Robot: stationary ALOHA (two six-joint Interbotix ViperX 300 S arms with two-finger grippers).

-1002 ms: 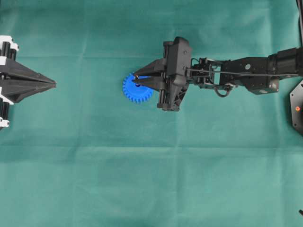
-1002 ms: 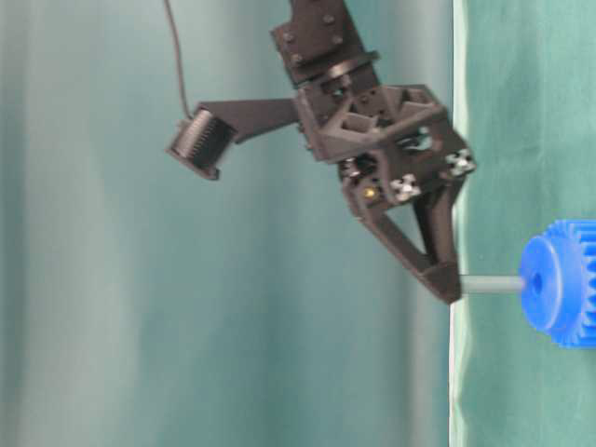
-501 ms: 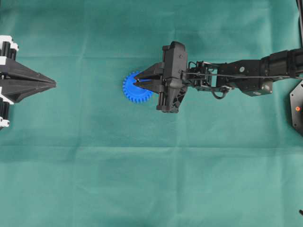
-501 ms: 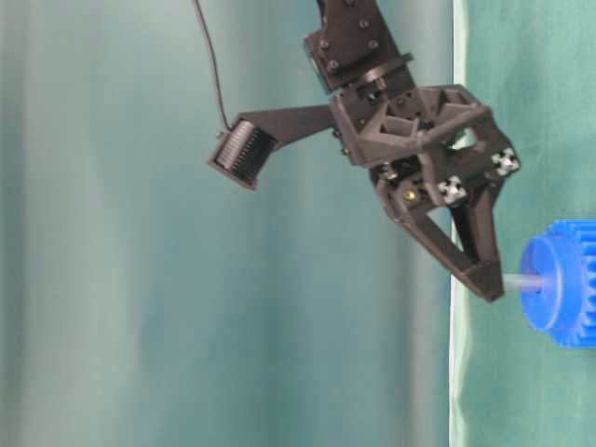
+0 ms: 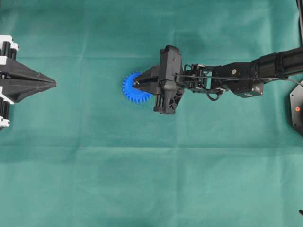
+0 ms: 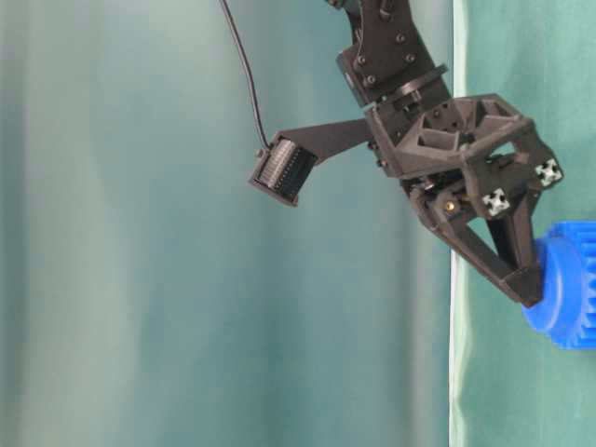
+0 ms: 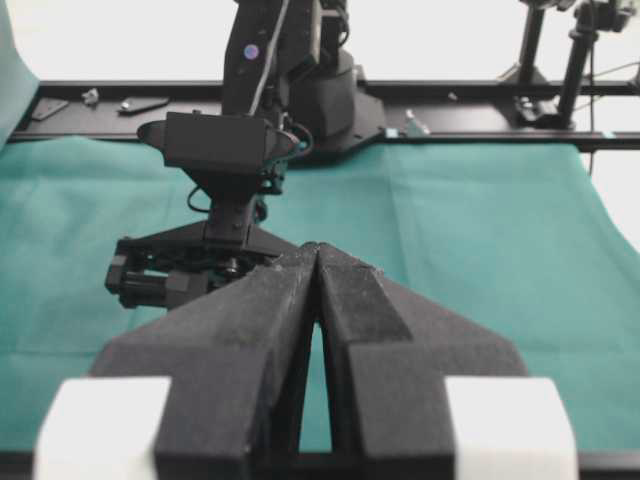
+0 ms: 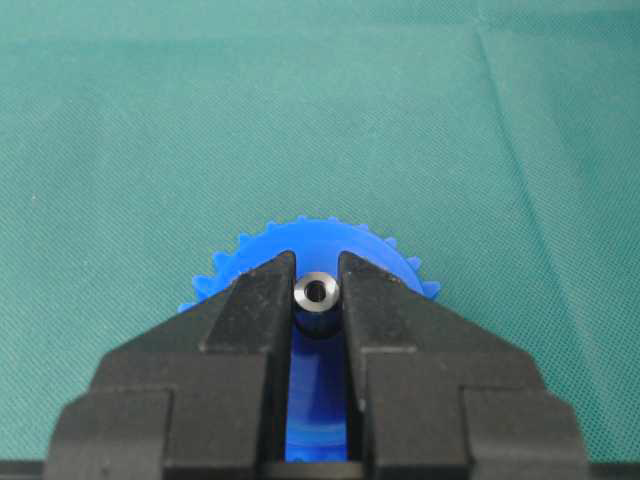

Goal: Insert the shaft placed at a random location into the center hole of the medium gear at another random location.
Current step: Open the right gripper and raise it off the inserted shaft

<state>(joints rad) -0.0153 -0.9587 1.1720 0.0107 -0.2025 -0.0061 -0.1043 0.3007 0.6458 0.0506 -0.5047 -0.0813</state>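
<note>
The right pincer (image 8: 317,300) is clenched on the shaft (image 8: 317,292), its tips down against the hub of the blue gear (image 5: 130,90), which lies on the green table (image 5: 151,179). The left pincer (image 5: 53,84) sits closed and empty, well apart at the table's edge.

The right claw (image 6: 529,289) now sits lower than a second ago, its tips down against the hub of the medium gear (image 6: 566,296). In the table-level view the long grey stretch of the shaft (image 8: 317,292) that showed between claw and gear is gone from sight, the pin having sunk into the center hole. From overhead, the right arm keeps about the same place over the green worktop (image 5: 151,179) and the claw still covers part of the gear
</note>
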